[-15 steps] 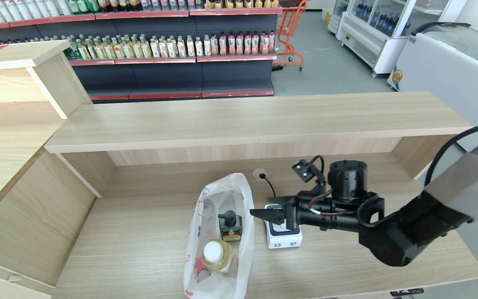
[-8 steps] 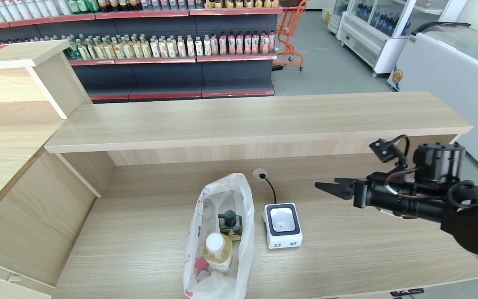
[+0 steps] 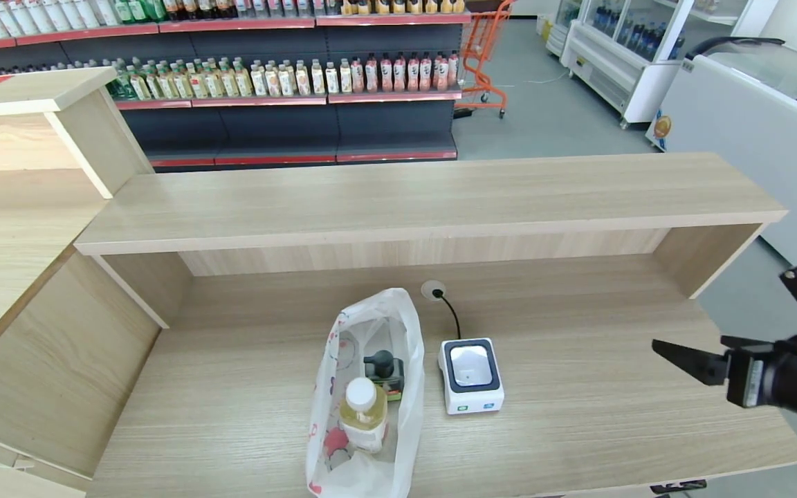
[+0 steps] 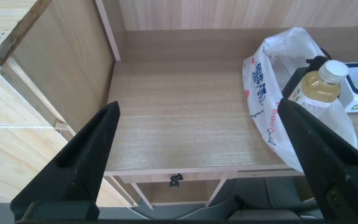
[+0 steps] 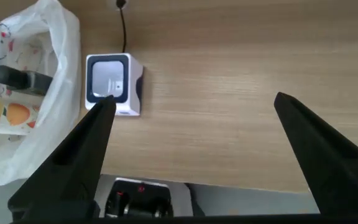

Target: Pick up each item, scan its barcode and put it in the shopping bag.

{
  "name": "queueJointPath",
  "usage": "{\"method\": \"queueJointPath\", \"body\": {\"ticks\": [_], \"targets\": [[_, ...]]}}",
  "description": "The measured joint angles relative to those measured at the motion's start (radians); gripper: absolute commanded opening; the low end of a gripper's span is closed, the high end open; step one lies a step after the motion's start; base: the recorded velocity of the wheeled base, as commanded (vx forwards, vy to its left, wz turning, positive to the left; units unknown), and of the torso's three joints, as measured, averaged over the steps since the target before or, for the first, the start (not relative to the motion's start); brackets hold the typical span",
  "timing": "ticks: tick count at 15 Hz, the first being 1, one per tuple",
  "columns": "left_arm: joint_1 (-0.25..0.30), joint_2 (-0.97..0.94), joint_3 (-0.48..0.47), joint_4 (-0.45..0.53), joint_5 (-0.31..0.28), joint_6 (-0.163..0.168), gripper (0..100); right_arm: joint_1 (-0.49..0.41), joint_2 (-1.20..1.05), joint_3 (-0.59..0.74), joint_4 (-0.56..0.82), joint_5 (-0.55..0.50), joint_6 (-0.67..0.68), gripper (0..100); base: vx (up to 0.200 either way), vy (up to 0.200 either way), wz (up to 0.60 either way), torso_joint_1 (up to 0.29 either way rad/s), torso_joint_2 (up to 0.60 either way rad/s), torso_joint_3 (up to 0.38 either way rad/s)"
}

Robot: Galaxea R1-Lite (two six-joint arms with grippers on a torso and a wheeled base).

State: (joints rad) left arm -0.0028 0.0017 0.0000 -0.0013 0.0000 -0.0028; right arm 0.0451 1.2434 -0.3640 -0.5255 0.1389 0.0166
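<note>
- My right gripper [image 5: 192,99] is wide open with nothing between its black fingers. It hangs over the right end of the light wooden counter [image 3: 232,401], well apart from the scanner.
- My left gripper [image 4: 199,104] is spread just as wide and is also empty. It sits above the left part of the counter, with the bag off to its side.
- The white plastic shopping bag with red print [image 3: 321,408] lies on the lower counter surface near the middle, mouth open towards me.
- Inside the bag, a clear bottle of yellow liquid with a white cap [image 3: 362,418] stands cap up at the near end.
- A dark pump-top bottle [image 3: 382,366] is also in the bag, just behind the yellow one on the far side.
- The white box-shaped barcode scanner with a dark-framed window [image 3: 471,377] sits just beside the bag on its right, window facing up. I cannot tell whether they touch.
- A black cable [image 3: 451,315] runs from the scanner's back to a round port in the counter.
</note>
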Motion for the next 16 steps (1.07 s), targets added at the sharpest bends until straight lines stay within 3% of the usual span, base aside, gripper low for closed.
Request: {"method": "queueJointPath", "body": {"ticks": [3,9,10,16], "targets": [[0.0,0.0,0.0,0.0,0.0,0.0,100,-0.006,-0.292,0.186,0.033,-0.041,-0.01,100,0.0,0.0,0.0,0.0,0.0,0.0],[0.0,0.0,0.0,-0.001,0.0,0.0,100,-0.038,-1.013,0.332,0.454,-0.048,-0.089,100,0.0,0.0,0.0,0.0,0.0,0.0],[0.0,0.0,0.0,-0.001,0.0,0.0,100,-0.043,-1.089,0.348,0.509,-0.054,-0.11,100,0.0,0.0,0.0,0.0,0.0,0.0],[0.0,0.0,0.0,-0.001,0.0,0.0,100,-0.048,-1.238,0.364,0.52,-0.056,-0.116,100,0.0,0.0,0.0,0.0,0.0,0.0]]}}
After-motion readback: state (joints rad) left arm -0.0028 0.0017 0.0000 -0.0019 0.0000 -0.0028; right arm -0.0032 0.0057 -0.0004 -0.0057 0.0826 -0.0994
